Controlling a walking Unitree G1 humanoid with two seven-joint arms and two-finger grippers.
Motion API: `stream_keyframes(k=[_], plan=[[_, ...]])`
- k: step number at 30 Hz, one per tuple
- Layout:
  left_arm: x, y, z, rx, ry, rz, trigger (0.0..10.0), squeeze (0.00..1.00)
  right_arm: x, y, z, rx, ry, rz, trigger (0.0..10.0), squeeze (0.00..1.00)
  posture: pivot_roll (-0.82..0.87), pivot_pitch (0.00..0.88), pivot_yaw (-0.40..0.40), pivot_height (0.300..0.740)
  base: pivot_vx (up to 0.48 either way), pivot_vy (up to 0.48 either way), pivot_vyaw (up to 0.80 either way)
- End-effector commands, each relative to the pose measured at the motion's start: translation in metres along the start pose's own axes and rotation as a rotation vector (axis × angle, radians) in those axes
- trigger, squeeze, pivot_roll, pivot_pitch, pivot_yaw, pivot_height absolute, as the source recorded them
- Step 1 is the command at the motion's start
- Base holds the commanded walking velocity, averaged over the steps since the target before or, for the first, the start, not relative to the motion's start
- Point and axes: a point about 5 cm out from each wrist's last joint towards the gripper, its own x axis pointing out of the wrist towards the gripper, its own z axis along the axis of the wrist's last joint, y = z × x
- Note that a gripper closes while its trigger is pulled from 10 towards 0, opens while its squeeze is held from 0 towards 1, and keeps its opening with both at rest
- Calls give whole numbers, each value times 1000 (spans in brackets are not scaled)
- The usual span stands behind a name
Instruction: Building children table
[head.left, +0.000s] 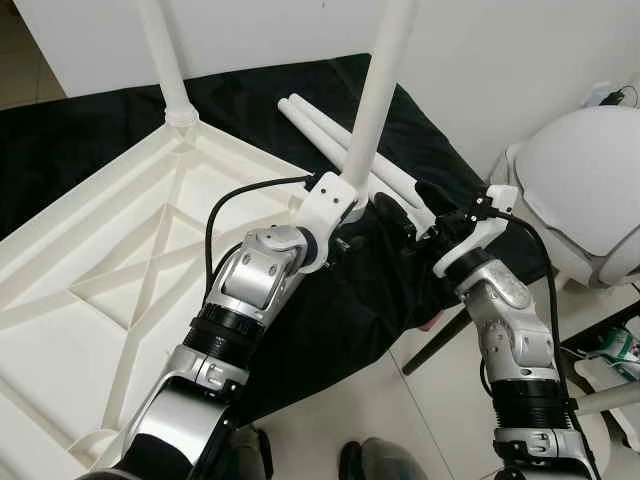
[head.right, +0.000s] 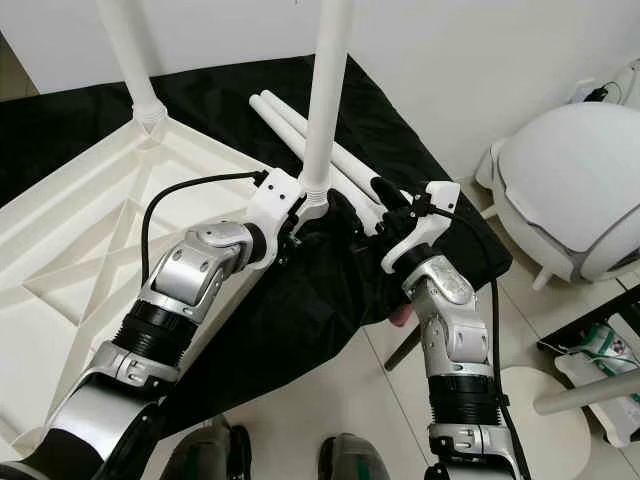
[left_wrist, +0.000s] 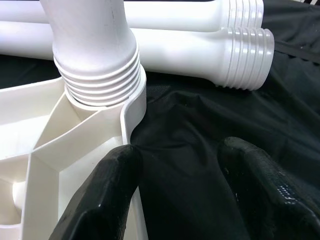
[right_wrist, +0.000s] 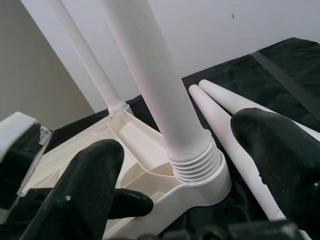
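Our left gripper (left_wrist: 175, 195) and right gripper (right_wrist: 200, 170) hang unclenched by the tabletop (head.left: 90, 290): two legs (head.left: 375, 100) seated, two loose legs (head.left: 330, 135) remaining.

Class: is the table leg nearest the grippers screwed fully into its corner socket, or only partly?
Partly: several thread rings on the leg show above the socket.

We've got a plain white wall (head.left: 480, 60) behind a black cloth (head.left: 90, 120) spread over a low surface. Right of that cloth sits a rounded white chair (head.right: 580, 180) on a pale tiled floor (head.right: 340, 400), with a white round stool (head.right: 560, 430) nearer us.
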Motion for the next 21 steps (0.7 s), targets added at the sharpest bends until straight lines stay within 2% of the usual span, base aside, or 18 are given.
stream_keyframes(k=[1, 3, 6, 7, 8, 13, 14, 15, 16, 17, 21], plan=[[1, 15, -15, 14, 64, 305, 10000, 0, -2, 3, -2, 14, 10, -3, 10000, 0, -106, 44, 32, 740, 0, 0, 0], [1, 12, -26, 47, 101, 276, 10000, 0, -1, 7, -4, 21, 14, 1, 10000, 0, -98, 36, 37, 740, 0, 0, 0], [1, 12, -31, 50, 117, 265, 10000, 0, 0, 8, -4, 24, 15, 1, 10000, 0, -98, 34, 38, 740, 0, 0, 0], [1, 11, -38, 62, 136, 261, 8941, 0, 1, 9, -5, 26, 14, 0, 10000, 0, -99, 30, 43, 740, 0, 0, 0], [1, 12, -45, 56, 154, 266, 10000, 0, 2, 10, -5, 28, 14, -2, 10000, 0, -101, 24, 48, 740, 0, 0, 0], [3, 13, -55, 40, 185, 272, 10000, 0, 4, 9, -5, 28, 15, -8, 10000, 0, -104, 18, 51, 740, 0, 0, 0], [4, 12, -57, 43, 192, 271, 6941, 0, 4, 9, -4, 26, 16, -10, 10000, 0, -105, 16, 53, 740, 0, 0, 0], [4, 11, -58, 51, 200, 267, 7529, 0, 5, 8, -4, 22, 15, -12, 10000, 0, -106, 13, 56, 740, 0, 0, 0], [5, 11, -59, 57, 205, 264, 7529, 0, 5, 8, -3, 20, 16, -14, 10000, 0, -107, 13, 57, 740, 0, 0, 0], [5, 11, -60, 61, 207, 262, 8471, 0, 5, 8, -3, 19, 16, -15, 10000, 0, -107, 12, 58, 740, 0, 0, 0], [4, 11, -68, 52, 244, 271, 8510, 0, 5, 7, -2, 18, 14, -20, 10000, 0, -110, 10, 64, 740, 0, 0, 0]])
